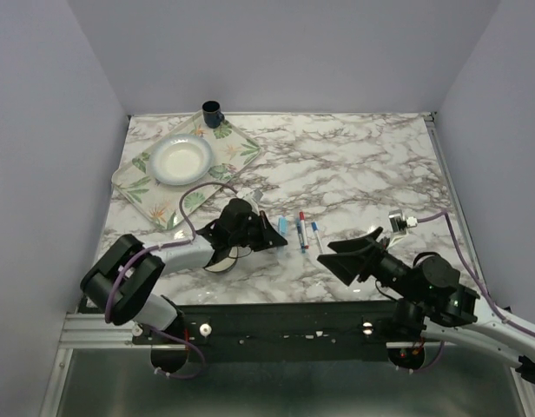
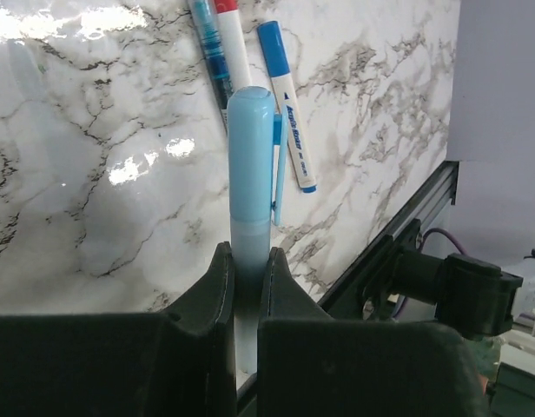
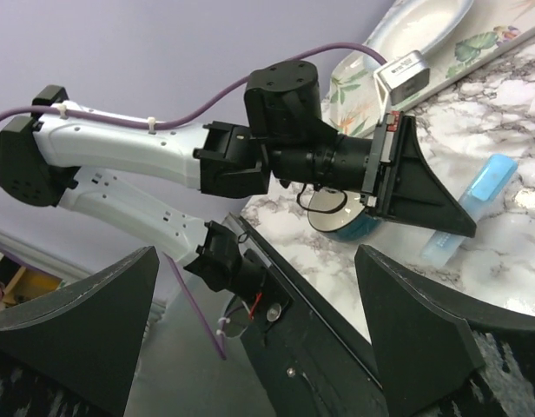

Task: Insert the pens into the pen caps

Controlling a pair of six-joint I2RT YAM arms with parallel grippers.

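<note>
The left jaws are clamped on one end of the light blue pen [image 2: 250, 148]. The right jaws stand wide apart, holding nothing. Between them, the red-ended pen [image 1: 300, 231] and the blue-ended pen [image 1: 315, 236] lie side by side on the table [image 1: 363, 165], toward the middle of its near edge.

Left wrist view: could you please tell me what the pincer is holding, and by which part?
The left pincer grips the light blue pen by its paler barrel end.
</note>
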